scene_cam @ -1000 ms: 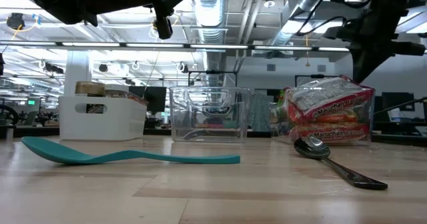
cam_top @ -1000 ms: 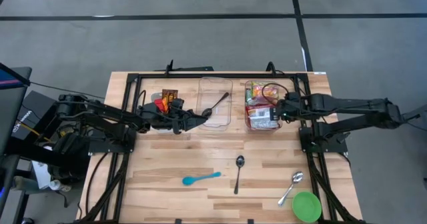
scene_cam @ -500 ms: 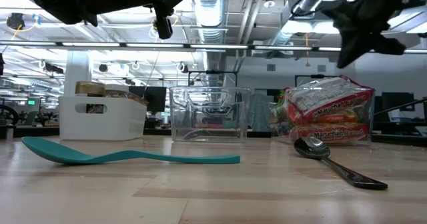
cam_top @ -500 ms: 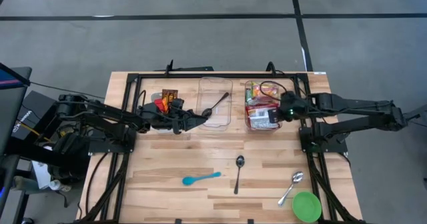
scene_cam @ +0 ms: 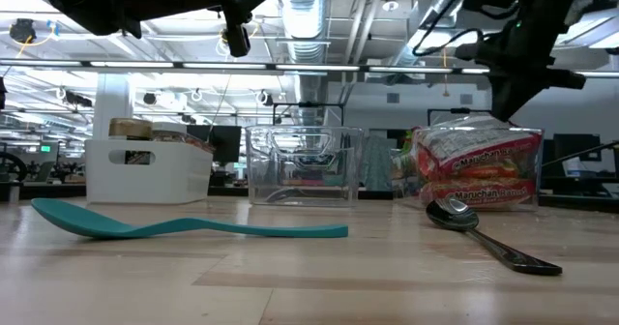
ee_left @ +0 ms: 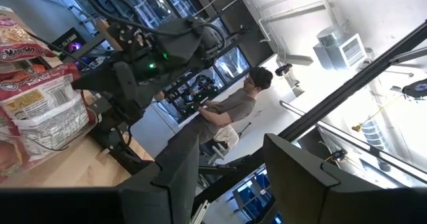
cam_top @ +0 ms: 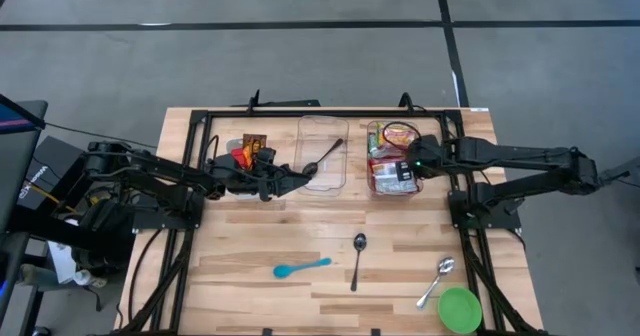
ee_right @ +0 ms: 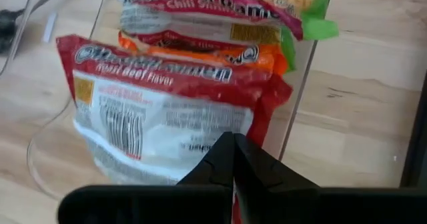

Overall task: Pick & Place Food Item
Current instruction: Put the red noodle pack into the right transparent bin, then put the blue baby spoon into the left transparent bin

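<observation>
Several ramen packets (cam_top: 390, 164) lie stacked in a clear container (cam_top: 374, 128) at the table's far right; the top one is a red-and-white pack (ee_right: 173, 111). My right gripper (cam_top: 409, 166) hangs shut just above them, pointing steeply down (ee_right: 233, 144), and I see no contact with them. My left gripper (cam_top: 298, 180) stands open and roughly level with nothing between its fingers (ee_left: 230, 161). It is raised above the table between a white bin of snacks (cam_top: 250, 148) and the middle clear container (cam_top: 323, 136).
A black spoon (cam_top: 322, 161) leans in the middle clear container. On the near half of the table lie a teal spoon (cam_top: 302, 267), a dark spoon (cam_top: 358, 258), a silver spoon (cam_top: 437, 279) and a green bowl (cam_top: 460, 309). A black frame (cam_top: 300, 113) runs along the far edge.
My right gripper has shifted a little toward the table's left over the ramen container and rolled about its own axis, staying shut. The top packet has shifted and sunk a little.
</observation>
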You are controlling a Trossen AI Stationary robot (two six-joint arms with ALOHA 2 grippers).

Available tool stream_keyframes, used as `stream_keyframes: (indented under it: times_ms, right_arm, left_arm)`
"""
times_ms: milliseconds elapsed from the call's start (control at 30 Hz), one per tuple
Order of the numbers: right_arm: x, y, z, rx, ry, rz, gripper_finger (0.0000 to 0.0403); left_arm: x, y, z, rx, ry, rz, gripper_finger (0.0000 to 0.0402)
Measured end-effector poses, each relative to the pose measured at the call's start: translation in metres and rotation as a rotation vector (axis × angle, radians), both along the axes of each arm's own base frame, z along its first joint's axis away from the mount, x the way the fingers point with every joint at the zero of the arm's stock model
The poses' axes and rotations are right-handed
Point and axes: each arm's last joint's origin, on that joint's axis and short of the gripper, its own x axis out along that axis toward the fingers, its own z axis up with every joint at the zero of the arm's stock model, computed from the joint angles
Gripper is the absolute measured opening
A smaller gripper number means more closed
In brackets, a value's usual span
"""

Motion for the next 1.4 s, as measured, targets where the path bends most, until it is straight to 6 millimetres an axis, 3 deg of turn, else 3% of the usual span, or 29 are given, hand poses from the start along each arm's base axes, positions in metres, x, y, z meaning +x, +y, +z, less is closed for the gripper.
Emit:
stream_keyframes:
  times_ms: [567, 833, 1067, 1400]
  right_arm:
    - [-0.002, -0.006, -0.001, 0.011, 0.003, -0.042, 0.0]
    - [-0.011, -0.001, 0.011, 0.004, -0.095, -0.023, 0.0]
    - [-0.022, 0.013, 0.027, 0.022, -0.243, 0.092, 0.0]
    - [-0.02, 0.046, 0.045, 0.296, -0.511, 0.295, 0.0]
  left_arm:
    - [0.0, 0.0, 0.0, 0.0, 0.0, 0.0, 0.0163]
    - [0.0, 0.0, 0.0, 0.0, 0.0, 0.0, 0.0163]
    - [0.0, 0.0, 0.0, 0.0, 0.0, 0.0, 0.0163]
    - [0.0, 0.0, 0.0, 0.0, 0.0, 0.0, 0.0163]
